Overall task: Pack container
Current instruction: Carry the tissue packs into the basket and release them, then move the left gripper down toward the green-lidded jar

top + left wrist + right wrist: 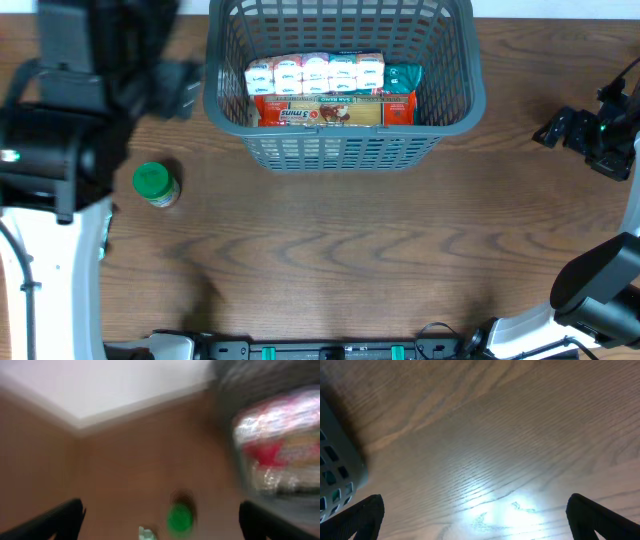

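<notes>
The dark grey slotted container [345, 150] stands at the table's far middle. Inside lie a white multipack [315, 73], a red and tan box [330, 110] and a teal packet [404, 77]. A green-lidded jar [154, 184] stands on the table left of the container; it shows blurred in the left wrist view [179, 517]. My left gripper [160, 522] is open and empty, above the table with the jar between its fingers' line of sight. My right gripper [475, 515] is open and empty over bare wood, right of the container [337, 472].
The left arm [70, 110] looms large over the table's left side. The right arm [600, 130] sits at the right edge. A white wall and table edge [100, 415] show blurred in the left wrist view.
</notes>
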`<state>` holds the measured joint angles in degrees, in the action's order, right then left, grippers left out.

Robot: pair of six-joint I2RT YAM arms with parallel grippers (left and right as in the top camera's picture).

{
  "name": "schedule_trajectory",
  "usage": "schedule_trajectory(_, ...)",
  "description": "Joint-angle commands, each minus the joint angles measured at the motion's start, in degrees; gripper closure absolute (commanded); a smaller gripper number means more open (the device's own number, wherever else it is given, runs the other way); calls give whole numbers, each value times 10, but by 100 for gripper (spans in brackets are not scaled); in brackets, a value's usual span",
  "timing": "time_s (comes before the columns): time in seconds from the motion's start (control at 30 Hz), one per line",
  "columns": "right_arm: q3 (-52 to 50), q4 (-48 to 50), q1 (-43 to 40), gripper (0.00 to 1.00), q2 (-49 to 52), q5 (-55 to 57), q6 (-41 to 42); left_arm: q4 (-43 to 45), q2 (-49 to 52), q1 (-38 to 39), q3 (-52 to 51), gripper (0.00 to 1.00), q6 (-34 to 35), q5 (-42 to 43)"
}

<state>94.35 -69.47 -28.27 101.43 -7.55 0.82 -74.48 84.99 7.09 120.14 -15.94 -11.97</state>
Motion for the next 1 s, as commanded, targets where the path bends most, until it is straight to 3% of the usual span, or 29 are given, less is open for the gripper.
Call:
schedule_trajectory(0.0,-1,1,-2,1,0,-4,-7,-80,21,-81,-17,1,174,-33)
schedule_trajectory(0.13,-1,4,-2,1,0,-4,-7,-112,30,-166,-58,2,184,31)
schedule_trajectory(0.33,-1,10,-2,1,0,-4,-7,-74,51,-236,-161,1,184,120)
schedule_trajectory(0.63,-1,12,-2,1,0,-4,-7,53,88,-240,-319,2,184,165)
schedule_trajectory(0.97,-1,20,-2,1,0,-4,-7,114,184,-240,-352,1,184,165)
